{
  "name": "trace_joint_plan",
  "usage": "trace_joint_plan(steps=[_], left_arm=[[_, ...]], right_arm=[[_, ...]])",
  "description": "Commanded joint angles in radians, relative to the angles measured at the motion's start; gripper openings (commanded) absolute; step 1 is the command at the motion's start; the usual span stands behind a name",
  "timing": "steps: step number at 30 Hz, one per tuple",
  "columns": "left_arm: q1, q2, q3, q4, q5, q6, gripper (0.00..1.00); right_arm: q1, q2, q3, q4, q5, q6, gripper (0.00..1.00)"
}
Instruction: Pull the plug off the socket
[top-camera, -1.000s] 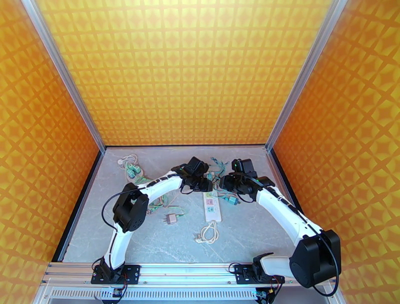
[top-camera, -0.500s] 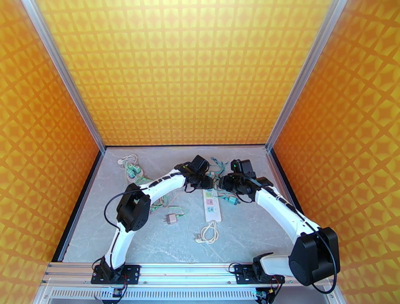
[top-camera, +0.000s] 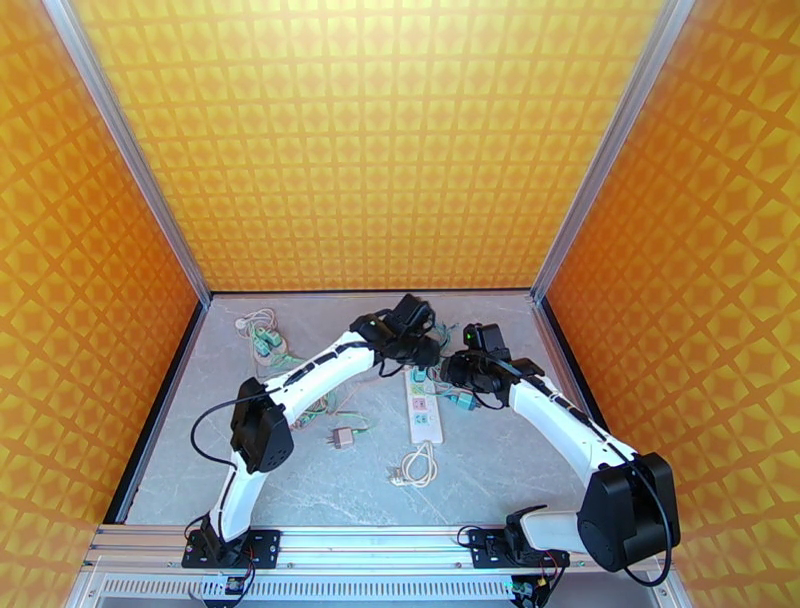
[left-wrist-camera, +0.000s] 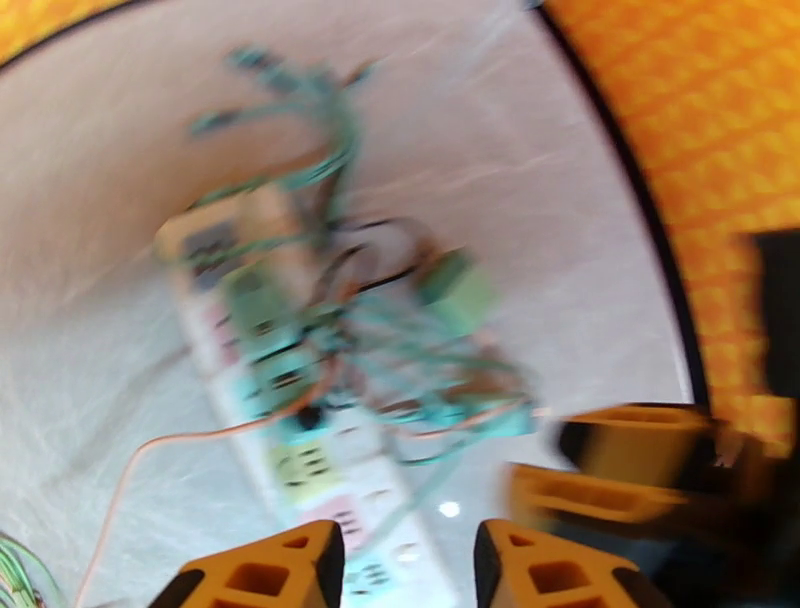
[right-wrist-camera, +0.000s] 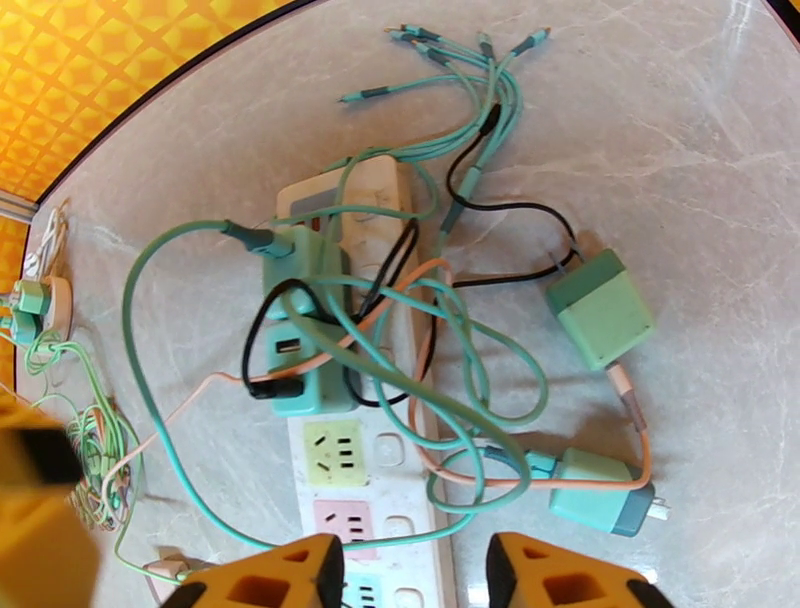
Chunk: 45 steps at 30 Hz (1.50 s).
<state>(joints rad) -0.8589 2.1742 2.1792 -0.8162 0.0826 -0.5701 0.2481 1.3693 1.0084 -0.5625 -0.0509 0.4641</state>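
Currently approach step. Long white power strip (right-wrist-camera: 392, 462) lies between arms under tangled teal cables (right-wrist-camera: 470, 360); teal block plugs (right-wrist-camera: 300, 385) seated at far end. Left gripper (left-wrist-camera: 410, 560) and right gripper (right-wrist-camera: 415, 572) hover above, jaws parted, empty. Next: descend, clamp plug, brace strip.

- This is looking like a robot lab test box.
- Orange walls (top-camera: 370, 140) and metal posts (top-camera: 120, 150) are standing around a gray table (top-camera: 500, 470).
- A left arm (top-camera: 310, 370) and a right arm (top-camera: 560, 420) are sitting on a metal rail (top-camera: 380, 545).
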Motion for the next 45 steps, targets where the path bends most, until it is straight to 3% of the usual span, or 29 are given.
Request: trace_joint_plan(steps=[1, 9, 24, 33, 45], left_arm=[[-0.001, 0.085, 0.04, -0.058, 0.011, 0.003, 0.4], [0.025, 0.115, 0.0, -0.07, -0.03, -0.049, 0.37], [0.083, -0.056, -0.266, 0.098, -0.037, -0.058, 0.37], [0.093, -0.077, -0.306, 0.109, -0.037, -0.072, 0.36], [0.151, -0.219, -0.418, 0.171, -0.037, -0.108, 0.38]], right_arm=[[-0.013, -0.03, -0.016, 0.015, 0.031, 0.017, 0.43], [-0.028, -0.035, -0.029, 0.037, -0.052, -0.001, 0.4], [0.0, 0.111, 0.047, 0.113, -0.206, -0.023, 0.35], [0.059, 0.27, 0.144, 0.076, -0.14, -0.043, 0.35], [0.103, 0.37, 0.18, 0.072, -0.052, -0.07, 0.4]])
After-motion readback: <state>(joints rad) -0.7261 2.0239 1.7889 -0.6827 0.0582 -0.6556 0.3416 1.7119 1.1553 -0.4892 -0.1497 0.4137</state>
